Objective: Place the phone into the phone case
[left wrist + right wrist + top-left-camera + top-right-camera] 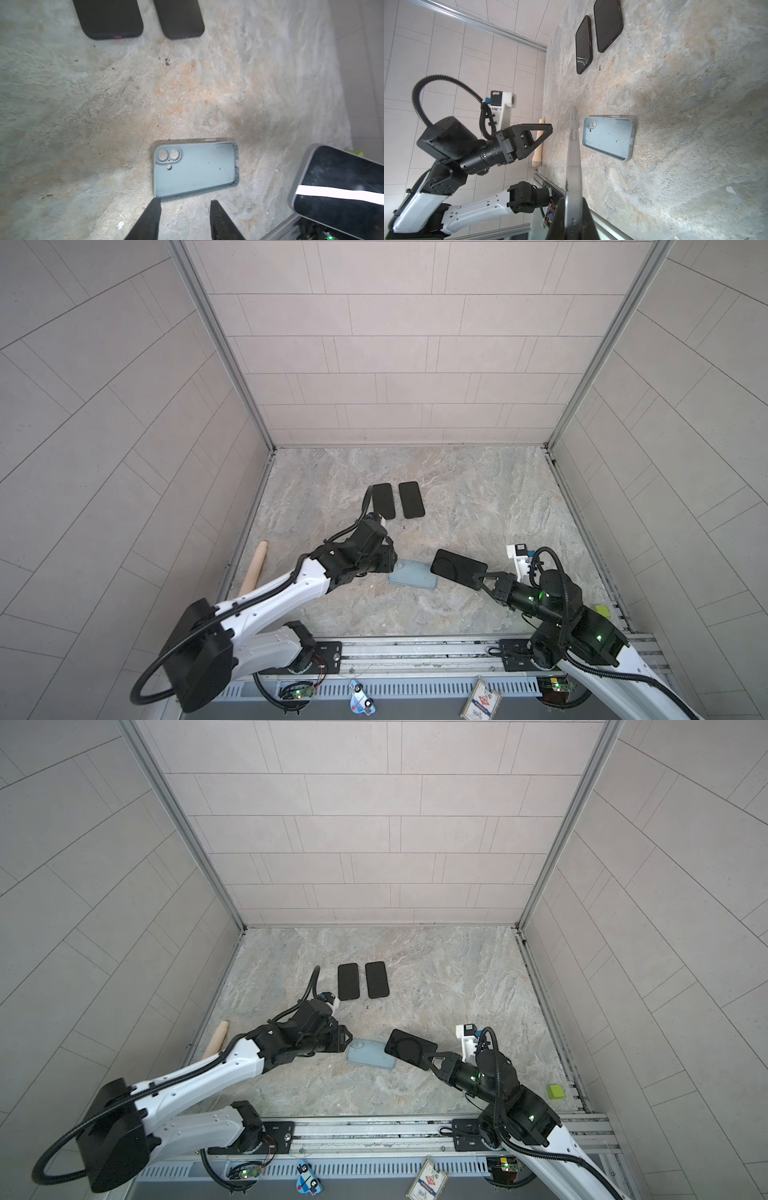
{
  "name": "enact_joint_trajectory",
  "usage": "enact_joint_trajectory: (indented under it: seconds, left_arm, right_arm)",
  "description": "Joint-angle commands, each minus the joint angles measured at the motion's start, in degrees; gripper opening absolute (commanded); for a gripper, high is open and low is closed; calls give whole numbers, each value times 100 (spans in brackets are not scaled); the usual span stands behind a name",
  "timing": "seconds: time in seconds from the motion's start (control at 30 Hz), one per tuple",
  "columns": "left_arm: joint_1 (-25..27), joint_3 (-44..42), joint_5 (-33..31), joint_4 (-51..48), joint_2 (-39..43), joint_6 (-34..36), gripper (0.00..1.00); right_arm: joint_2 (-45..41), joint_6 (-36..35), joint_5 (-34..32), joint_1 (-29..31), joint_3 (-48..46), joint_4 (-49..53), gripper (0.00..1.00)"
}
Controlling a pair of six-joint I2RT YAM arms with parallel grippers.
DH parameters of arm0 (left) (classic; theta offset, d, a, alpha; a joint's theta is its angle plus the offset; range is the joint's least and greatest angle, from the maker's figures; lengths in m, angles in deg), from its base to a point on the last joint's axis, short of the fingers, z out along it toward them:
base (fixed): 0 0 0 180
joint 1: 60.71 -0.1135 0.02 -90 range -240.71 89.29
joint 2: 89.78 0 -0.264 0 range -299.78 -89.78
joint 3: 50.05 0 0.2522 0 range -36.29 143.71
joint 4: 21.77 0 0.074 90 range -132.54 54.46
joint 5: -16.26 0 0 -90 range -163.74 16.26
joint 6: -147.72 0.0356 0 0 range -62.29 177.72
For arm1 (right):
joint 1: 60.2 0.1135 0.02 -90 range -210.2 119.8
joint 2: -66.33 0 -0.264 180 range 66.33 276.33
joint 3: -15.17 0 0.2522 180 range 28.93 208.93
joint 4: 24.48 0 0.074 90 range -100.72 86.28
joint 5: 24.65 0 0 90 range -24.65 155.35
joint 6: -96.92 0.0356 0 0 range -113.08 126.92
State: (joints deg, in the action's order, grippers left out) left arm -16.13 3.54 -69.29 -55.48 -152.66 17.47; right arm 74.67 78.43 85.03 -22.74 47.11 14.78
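Leftmost, a wooden rolling pin (254,568) lies at the left edge of the marbled table (478,497). Next comes the left gripper (185,202), its jaws parted with nothing between them, poised at the left end of the phone case (412,577) and not touching it in the left wrist view. Beyond it, toward the far side, a first dark phone (383,501) and a second dark phone (411,499) lie flat side by side, long axes running near to far. The pale blue case lies flat, open side up and empty, with its long axis left to right and its camera cut-out at the left end. Just right of it the phone (458,568) is held off the table, its long axis slanting from near-right up to far-left, free end toward the case. The right gripper (484,577) is clamped on its near-right end. A card (481,699) at the near rail carries a red diamond mark; its print is too small to read. Farthest right sits a green block (555,1091).
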Motion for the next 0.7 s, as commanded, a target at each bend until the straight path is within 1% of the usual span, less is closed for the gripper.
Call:
enact_joint_trajectory:
  seconds: [0.0, 0.07, 0.13, 0.27, 0.33, 0.47, 0.53, 0.63, 0.67]
  left_arm:
    - [99, -435, -448, -22, 747, -619, 47]
    - [99, -703, -434, 34, 1170, -755, 48]
    - [111, -927, -397, 35, 1539, -743, 49]
    - [106, -1169, -447, 49, 2119, -776, 50]
    - [98, -1225, -491, 291, 2355, -858, 49]
    - [93, -768, -620, 96, 2578, -510, 50]
    - [91, -780, -748, 118, 2579, -412, 51]
    - [79, -1151, -873, 519, 2587, -341, 51]
    - [57, -1112, -962, 432, 2574, -246, 51]
  right_arm:
    - [-112, 219, -133, -1, 31, -541, 0]
    - [-38, 282, -178, -1, -15, -732, 0]
    - [161, 373, -130, 2, 1, -895, 0]
    - [675, 496, 154, 32, 55, -1062, 0]
    - [941, 438, 204, 60, 54, -1121, 0]
    - [1414, 283, -17, 48, 43, -1573, 0]
    - [1874, 198, -28, -24, 220, -1814, 0]
    - [2784, -169, 38, -26, 833, -1819, 0]
    - [3034, -313, 75, -25, 1128, -1658, 0]
